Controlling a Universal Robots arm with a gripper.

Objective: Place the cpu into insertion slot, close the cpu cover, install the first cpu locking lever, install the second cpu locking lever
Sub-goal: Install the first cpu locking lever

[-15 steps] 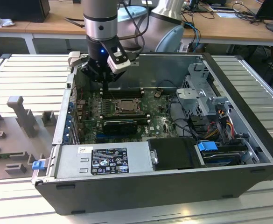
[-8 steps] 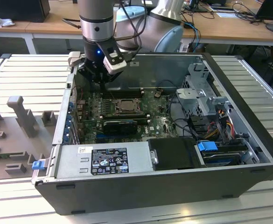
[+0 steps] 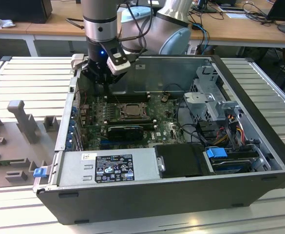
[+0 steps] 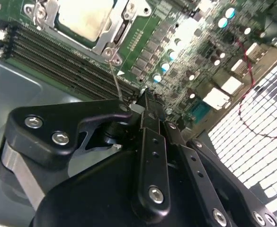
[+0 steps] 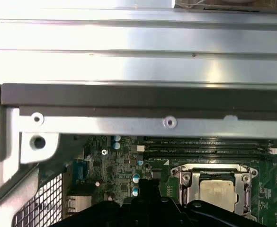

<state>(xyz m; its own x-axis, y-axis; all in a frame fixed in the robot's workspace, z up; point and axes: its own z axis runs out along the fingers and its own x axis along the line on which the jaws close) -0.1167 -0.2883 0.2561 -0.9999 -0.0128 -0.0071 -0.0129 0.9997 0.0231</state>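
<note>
The cpu (image 3: 131,111) lies pale and square in the insertion slot (image 3: 114,111) on the green motherboard. In both wrist views the cpu (image 4: 84,19) (image 5: 217,193) shows through the opening of the silvery cpu cover (image 4: 107,38) (image 5: 183,177), which lies flat over it. A thin wire locking lever (image 4: 115,80) rises from the socket's corner toward my fingertips; whether it touches them I cannot tell. My gripper (image 3: 102,90) (image 4: 140,101) (image 5: 147,187) hangs beside the socket near the case's far wall, fingers together.
Long black memory slots (image 4: 58,61) run between socket and case wall (image 5: 129,94). A power supply (image 3: 108,168) fills the near side, a drive cage (image 3: 208,97) and cables (image 3: 235,126) the exterior view's right. Grey fixtures (image 3: 20,117) stand left of the case.
</note>
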